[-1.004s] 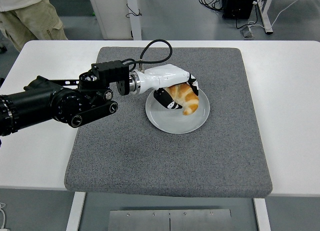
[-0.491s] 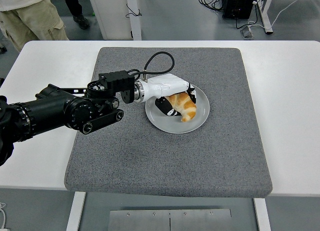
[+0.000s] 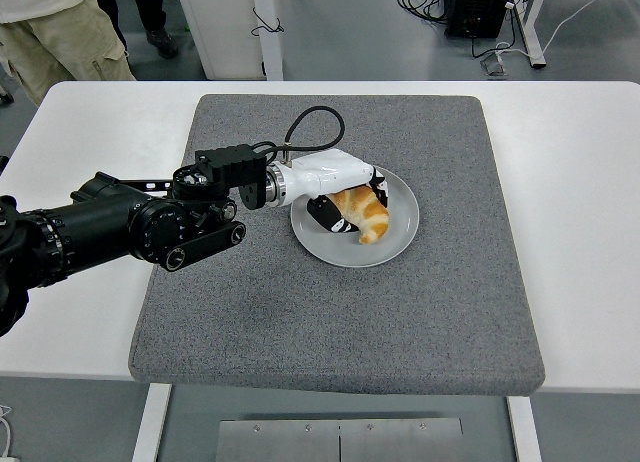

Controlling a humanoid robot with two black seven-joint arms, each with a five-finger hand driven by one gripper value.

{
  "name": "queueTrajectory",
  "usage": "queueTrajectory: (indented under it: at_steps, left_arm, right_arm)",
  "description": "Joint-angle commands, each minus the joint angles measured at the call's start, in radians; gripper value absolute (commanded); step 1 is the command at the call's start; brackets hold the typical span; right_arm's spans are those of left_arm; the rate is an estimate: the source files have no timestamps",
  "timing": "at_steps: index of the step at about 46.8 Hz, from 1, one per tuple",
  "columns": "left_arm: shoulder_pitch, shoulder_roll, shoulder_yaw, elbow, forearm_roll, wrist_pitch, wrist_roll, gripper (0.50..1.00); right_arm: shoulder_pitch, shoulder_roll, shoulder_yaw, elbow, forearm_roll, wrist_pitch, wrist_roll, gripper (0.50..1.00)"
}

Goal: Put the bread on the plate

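A golden croissant, the bread (image 3: 367, 216), lies on the grey round plate (image 3: 396, 244) in the middle of the grey mat. My left hand (image 3: 352, 198), white-shelled with black fingers, reaches in from the left over the plate's left half. Its fingers are curled around the bread, the thumb side below at the left and the other fingers above at the right. The bread's lower end touches the plate. The right arm does not show.
The grey mat (image 3: 340, 322) covers the middle of the white table (image 3: 580, 232). A person in beige trousers (image 3: 60, 37) stands at the far left corner. Cables and a black box lie on the floor behind the table.
The left hand has lowered the bread from just above the plate down onto it and drawn slightly to the left. The fingers remain around the bread.
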Motion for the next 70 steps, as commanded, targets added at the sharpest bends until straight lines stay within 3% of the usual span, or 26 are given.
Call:
queueTrajectory:
  at_steps: [1, 12, 14, 15, 24, 41, 63, 70]
  left_arm:
    - [0.0, 0.001, 0.0, 0.0, 0.0, 0.003, 0.002, 0.5]
    - [0.0, 0.001, -0.002, 0.002, -0.012, 0.005, 0.002, 0.5]
    - [0.0, 0.001, -0.002, 0.0, -0.014, 0.005, 0.003, 0.738]
    - [0.0, 0.001, -0.002, 0.002, -0.014, 0.005, 0.005, 0.793]
    - [-0.009, 0.003, -0.003, 0.0, -0.017, 0.0, 0.002, 0.967]
    - [-0.058, 0.057, -0.016, -0.046, -0.035, -0.008, -0.049, 0.974]
    - [-0.239, 0.254, -0.078, -0.222, -0.277, -0.046, -0.046, 0.974]
    - [-0.259, 0.307, -0.13, -0.23, -0.326, -0.086, -0.044, 0.974]
  right_arm:
    - [0.0, 0.0, 0.0, 0.0, 0.0, 0.0, 0.0, 1.0]
    - [0.0, 0.0, 0.0, 0.0, 0.0, 0.0, 0.0, 1.0]
    - [0.0, 0.0, 0.0, 0.0, 0.0, 0.0, 0.0, 1.0]
    - [0.0, 0.0, 0.0, 0.0, 0.0, 0.0, 0.0, 1.0]
    - [0.0, 0.0, 0.0, 0.0, 0.0, 0.0, 0.0, 1.0]
    - [0.0, 0.0, 0.0, 0.0, 0.0, 0.0, 0.0, 1.0]
    - [0.0, 0.0, 0.0, 0.0, 0.0, 0.0, 0.0, 1.0]
    - [0.0, 0.0, 0.0, 0.0, 0.0, 0.0, 0.0, 1.0]
